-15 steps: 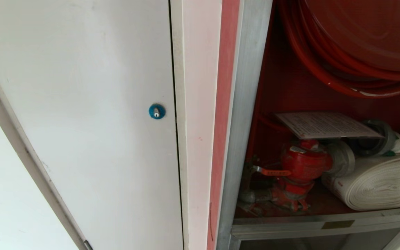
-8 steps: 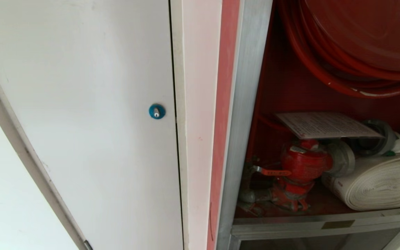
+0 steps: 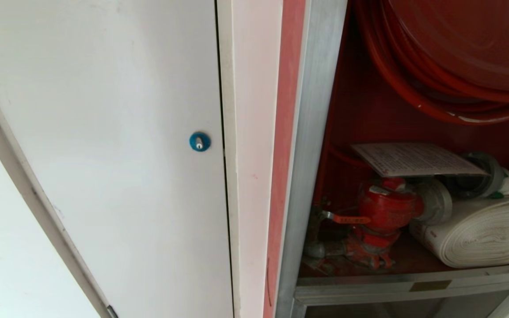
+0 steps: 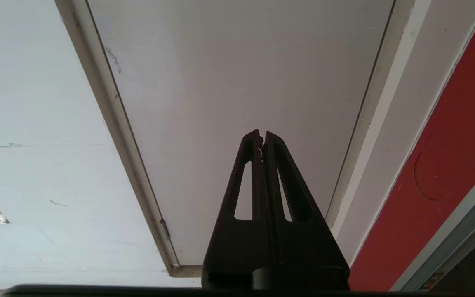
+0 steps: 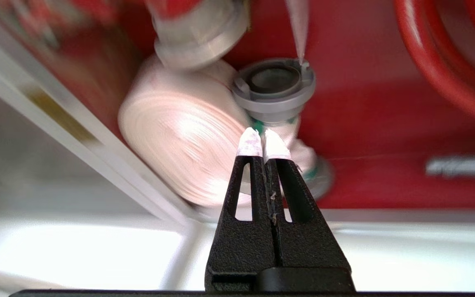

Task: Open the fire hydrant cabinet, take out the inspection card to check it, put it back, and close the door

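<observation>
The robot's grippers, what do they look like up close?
Both are black with a rough, grainy finish. Each has two long tapering fingers, with a slim slot cut through each finger, joined on a wide black base. The left gripper is black to its tips. The right gripper has whitish tips. No cables or markings show.

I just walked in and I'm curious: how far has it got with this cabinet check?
Done: the fire hydrant cabinet stands open, its red inside showing. In hand: the right claw, shut and empty, points in at the rolled white hose; the left claw is shut, facing the white door. Left: the inspection card lies on the red valve, not yet picked up; checking, returning and closing remain.
</observation>
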### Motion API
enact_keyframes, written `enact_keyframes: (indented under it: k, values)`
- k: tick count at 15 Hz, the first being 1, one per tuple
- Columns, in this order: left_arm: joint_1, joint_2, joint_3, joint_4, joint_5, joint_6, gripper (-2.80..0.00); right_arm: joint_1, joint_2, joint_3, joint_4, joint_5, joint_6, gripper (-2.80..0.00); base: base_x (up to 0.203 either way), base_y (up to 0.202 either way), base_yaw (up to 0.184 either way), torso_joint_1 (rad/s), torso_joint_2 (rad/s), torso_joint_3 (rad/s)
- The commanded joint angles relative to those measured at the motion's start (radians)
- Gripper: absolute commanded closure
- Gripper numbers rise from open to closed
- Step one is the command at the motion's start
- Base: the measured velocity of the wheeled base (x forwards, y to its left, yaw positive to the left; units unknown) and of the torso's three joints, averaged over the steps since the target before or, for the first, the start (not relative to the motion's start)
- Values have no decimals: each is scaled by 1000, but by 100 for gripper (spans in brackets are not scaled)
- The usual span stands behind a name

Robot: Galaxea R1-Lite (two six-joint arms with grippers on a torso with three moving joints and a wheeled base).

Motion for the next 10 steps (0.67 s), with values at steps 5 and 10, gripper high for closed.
enact_keyframes:
  k: [5, 10]
  values:
    - [0, 1, 11, 0, 0, 0, 0, -18, 209, -9, -190, -31, -195, -9, 0, 0, 0, 0, 0, 0]
    - [0, 1, 11, 0, 0, 0, 0, -23, 347, -19, -350, 19, -229, -280, 0, 0, 0, 0, 0, 0]
